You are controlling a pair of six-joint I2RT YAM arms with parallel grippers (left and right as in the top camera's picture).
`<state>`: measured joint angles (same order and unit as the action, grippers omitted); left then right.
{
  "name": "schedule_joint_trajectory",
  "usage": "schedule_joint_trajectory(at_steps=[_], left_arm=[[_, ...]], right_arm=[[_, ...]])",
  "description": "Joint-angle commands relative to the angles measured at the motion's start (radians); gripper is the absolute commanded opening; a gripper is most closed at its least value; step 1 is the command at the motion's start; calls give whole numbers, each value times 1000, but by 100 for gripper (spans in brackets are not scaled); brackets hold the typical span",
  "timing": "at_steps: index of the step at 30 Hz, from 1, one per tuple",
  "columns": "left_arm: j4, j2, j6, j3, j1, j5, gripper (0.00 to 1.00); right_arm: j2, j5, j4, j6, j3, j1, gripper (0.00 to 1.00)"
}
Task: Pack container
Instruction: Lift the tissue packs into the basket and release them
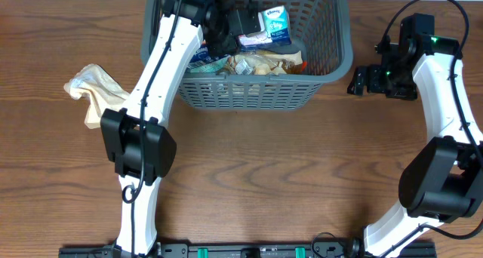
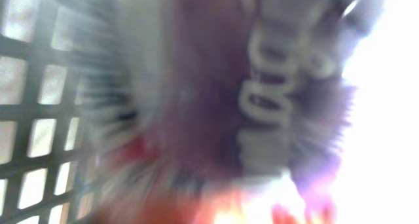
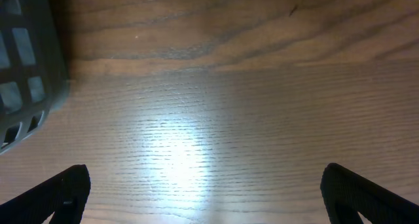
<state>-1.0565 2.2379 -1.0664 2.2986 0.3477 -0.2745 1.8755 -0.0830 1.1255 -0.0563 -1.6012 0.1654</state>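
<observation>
The dark grey lattice container stands at the back middle of the table. It holds a blue-white tissue pack and several snack packs. My left gripper is down inside the container on its left side. The left wrist view is blurred: a purple and red pack fills it, with the lattice wall at the left, and the fingers do not show. My right gripper is open and empty just right of the container, low over the bare wood. The container's corner shows at the left of the right wrist view.
A crumpled beige bag lies on the table left of the container, beside my left arm. The wooden table stretches in front of the container.
</observation>
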Motion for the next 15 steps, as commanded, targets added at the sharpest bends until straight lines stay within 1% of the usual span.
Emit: schedule_joint_trajectory(at_steps=[1,6,8,12,15], left_arm=[[13,-55,47,14,2,-2,99],[21,-106,153,14,-4,19,99],[19,-144,168,14,-4,48,99],[22,-270,169,14,-2,134,99],[43,-379,227,16,-2,213,99]], right_arm=[[2,-11,-1,-13,2,-9,99],[2,-11,0,-13,2,-9,99],[2,-11,0,-13,2,-9,99],[2,-11,1,-13,2,-9,99],[2,-11,0,-13,2,-9,99]])
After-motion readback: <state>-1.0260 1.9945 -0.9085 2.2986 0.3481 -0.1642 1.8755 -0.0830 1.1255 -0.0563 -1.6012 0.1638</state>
